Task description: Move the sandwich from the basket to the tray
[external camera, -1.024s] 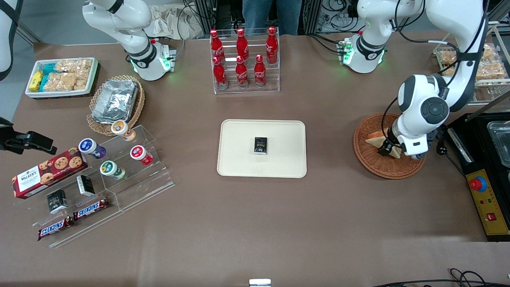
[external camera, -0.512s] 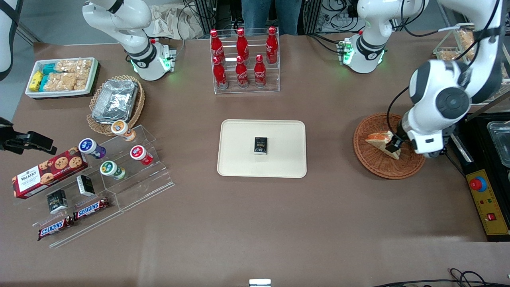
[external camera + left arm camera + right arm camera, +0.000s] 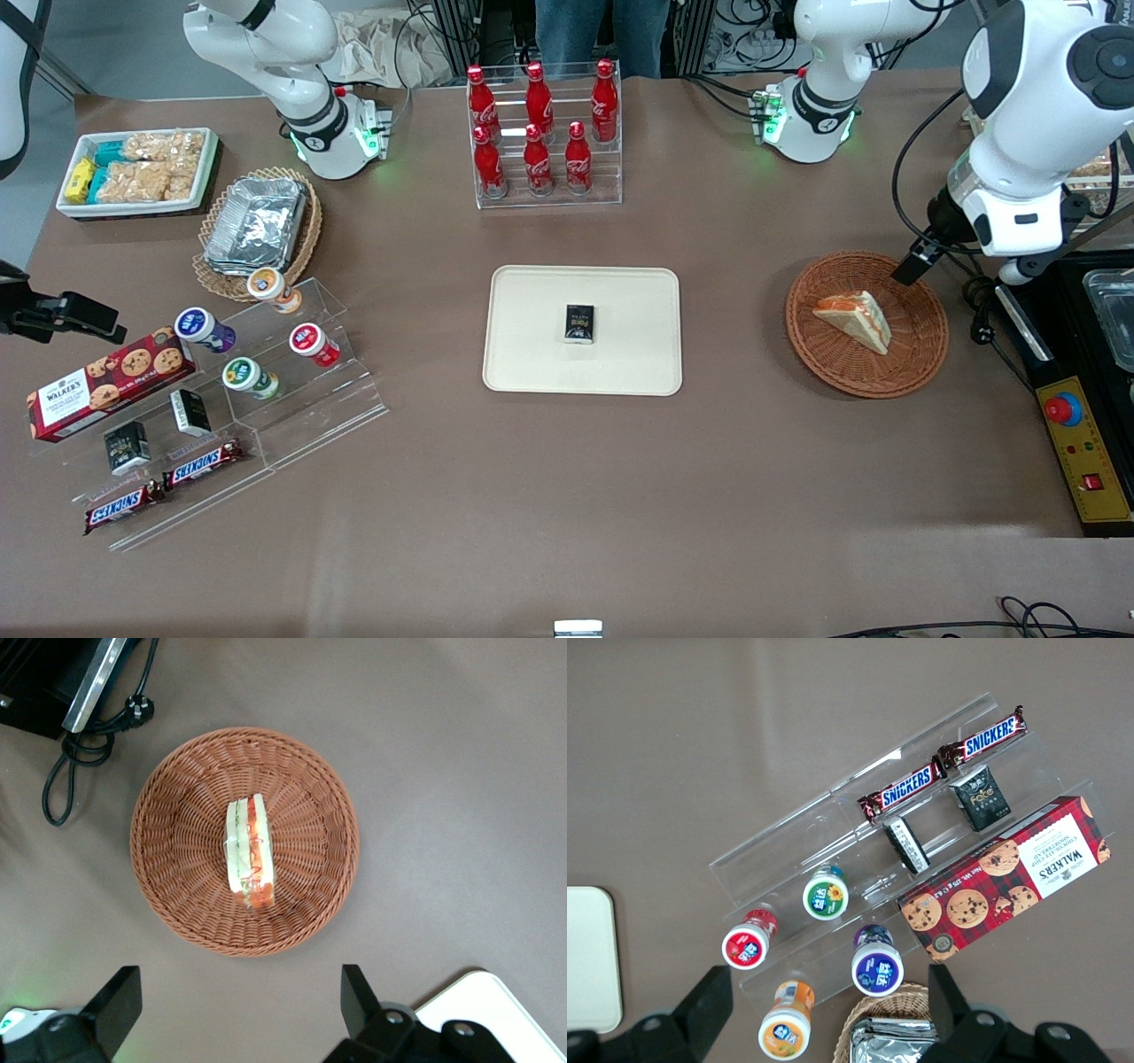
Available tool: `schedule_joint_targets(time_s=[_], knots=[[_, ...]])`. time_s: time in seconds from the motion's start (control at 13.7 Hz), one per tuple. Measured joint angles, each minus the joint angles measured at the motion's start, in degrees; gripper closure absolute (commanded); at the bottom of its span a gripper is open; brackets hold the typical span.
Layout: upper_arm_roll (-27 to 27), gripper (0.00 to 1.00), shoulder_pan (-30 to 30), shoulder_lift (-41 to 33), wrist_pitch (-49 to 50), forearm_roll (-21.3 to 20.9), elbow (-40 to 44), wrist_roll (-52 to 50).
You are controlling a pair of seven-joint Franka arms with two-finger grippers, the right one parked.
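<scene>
The sandwich point(image 3: 855, 319), a white bread wedge with orange filling, lies in the reddish-brown wicker basket point(image 3: 917, 341) toward the working arm's end of the table. My left gripper point(image 3: 912, 266) is open and empty, raised high above the basket's rim on the side farther from the front camera. In the left wrist view the sandwich point(image 3: 250, 852) rests in the middle of the basket point(image 3: 310, 815), well below the spread gripper point(image 3: 237, 983). The cream tray point(image 3: 532, 301) sits at the table's middle with a small dark box point(image 3: 579, 322) on it; its corner shows in the left wrist view point(image 3: 496, 1010).
A black appliance with a yellow control box point(image 3: 1085, 452) and a cable point(image 3: 71, 771) lie beside the basket at the working arm's end. A rack of red cola bottles point(image 3: 540, 133) stands farther from the front camera than the tray. A clear snack shelf point(image 3: 266, 390) lies toward the parked arm's end.
My gripper was down at the sandwich in the basket; it has risen well above it and moved farther from the front camera, empty. The sandwich stays in the basket.
</scene>
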State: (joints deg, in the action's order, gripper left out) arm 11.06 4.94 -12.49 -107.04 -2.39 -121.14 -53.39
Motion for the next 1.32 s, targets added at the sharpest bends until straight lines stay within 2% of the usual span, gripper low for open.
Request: schedule_joint_targets(time_s=[0.29,0.66,1.24,1.32], knots=[[-0.18,0.0,0.3,1.66,-9.83,0.05,-8.36,0.1],[-0.55,0.0,2.25,8.28,-26.64,0.04,-17.54,0.37],[-0.81,0.0,3.78,19.47,-36.44,-0.45,-18.76,0.4],[-0.81,0.13,3.78,20.47,-37.77,-0.79,-18.97,0.4]])
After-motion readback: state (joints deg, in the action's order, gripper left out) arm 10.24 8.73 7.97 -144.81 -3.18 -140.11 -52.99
